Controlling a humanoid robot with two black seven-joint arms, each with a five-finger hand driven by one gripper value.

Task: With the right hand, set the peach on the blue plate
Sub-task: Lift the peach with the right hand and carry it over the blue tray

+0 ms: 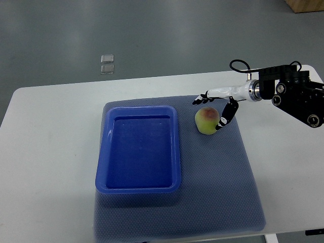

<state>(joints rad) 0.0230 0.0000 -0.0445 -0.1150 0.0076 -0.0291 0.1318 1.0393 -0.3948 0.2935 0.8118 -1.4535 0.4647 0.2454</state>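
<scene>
blue plate [137, 188] empty | peach [206, 121] on mat | right hand [216, 105] open above it

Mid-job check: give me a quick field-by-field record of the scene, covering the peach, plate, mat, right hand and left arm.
peach: on the mat, just right of the plate, not yet on it
blue plate: rectangular, nothing in it, on the mat's left part
mat: blue-grey, lies flat on the white table
right hand: at the peach, fingers spread around its top and right side; no closed grasp seen
left arm: not in view
task state: peach not yet moved to the plate
</scene>
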